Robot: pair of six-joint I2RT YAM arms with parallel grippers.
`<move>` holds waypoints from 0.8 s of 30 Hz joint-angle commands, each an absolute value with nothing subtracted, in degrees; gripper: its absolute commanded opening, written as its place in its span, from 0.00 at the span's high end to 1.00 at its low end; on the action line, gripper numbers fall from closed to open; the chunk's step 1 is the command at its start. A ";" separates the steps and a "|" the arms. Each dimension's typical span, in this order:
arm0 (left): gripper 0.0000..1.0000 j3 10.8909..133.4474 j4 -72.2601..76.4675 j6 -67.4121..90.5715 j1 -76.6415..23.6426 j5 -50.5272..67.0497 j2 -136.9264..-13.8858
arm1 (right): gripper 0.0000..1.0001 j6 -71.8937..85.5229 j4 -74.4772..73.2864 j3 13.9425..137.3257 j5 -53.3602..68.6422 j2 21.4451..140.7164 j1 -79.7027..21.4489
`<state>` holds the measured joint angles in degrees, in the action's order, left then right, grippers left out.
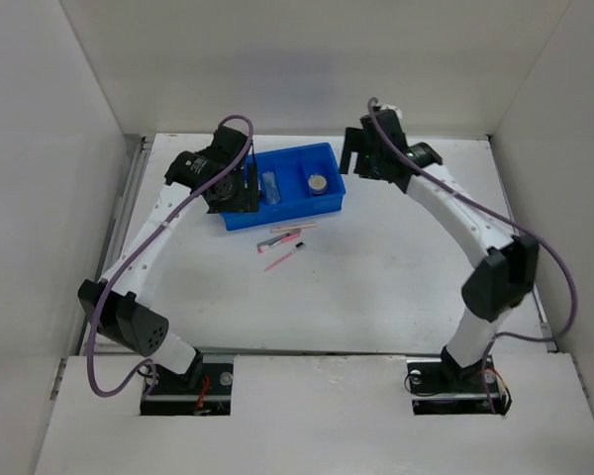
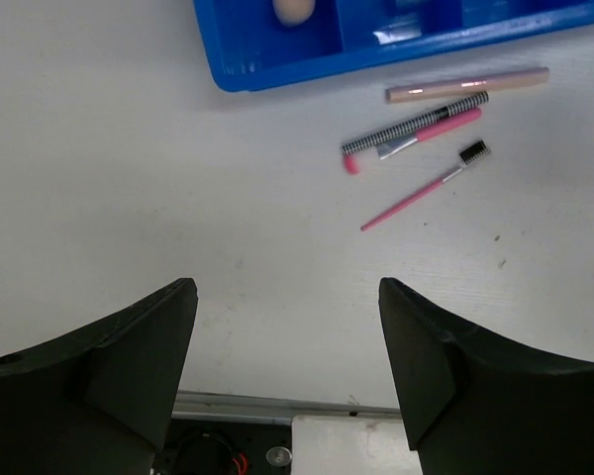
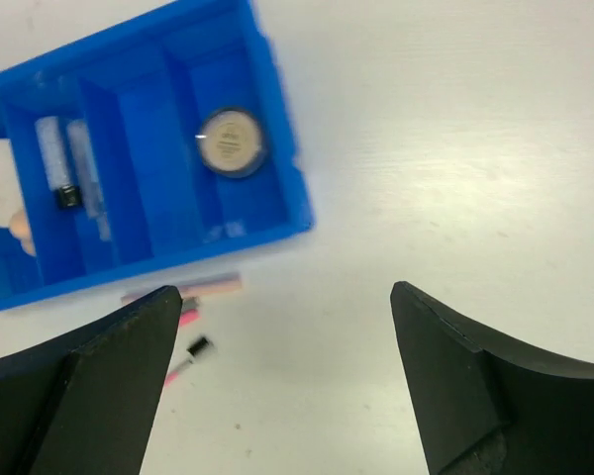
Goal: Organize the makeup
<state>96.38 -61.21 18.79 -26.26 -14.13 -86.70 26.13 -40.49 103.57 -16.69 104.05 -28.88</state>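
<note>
Left gripper (image 2: 285, 297) is hanging part open, holding nothing; right gripper (image 3: 287, 292) is wide open, also empty. Just past them the thin pink sticks (image 2: 416, 126) are lying loose on the table, just beside the blue tray (image 2: 277, 69). They're looking light, stiff and roll-prone, so I'm thinking pinch mid-shaft, across the width. Further back the small round compact (image 3: 231, 141) is sitting in the tray's end compartment.

No legible text, brand, number or sign is visible. The compact (image 3: 232, 142) lid carries a faint mark, too small to read.
</note>
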 commanded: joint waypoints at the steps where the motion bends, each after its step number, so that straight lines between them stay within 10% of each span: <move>1: 0.29 93.97 -59.33 17.31 -27.51 -11.09 -85.34 | 0.08 27.50 -35.43 91.44 -16.00 96.78 -24.18; 10: 0.38 85.44 -51.95 13.72 -33.04 -7.21 -87.97 | 0.12 30.59 -29.19 67.34 -3.63 84.91 -9.95; 24: 0.58 83.84 -42.36 10.63 -39.46 -4.58 -109.93 | 0.30 31.21 -30.14 61.70 -3.25 77.34 -5.71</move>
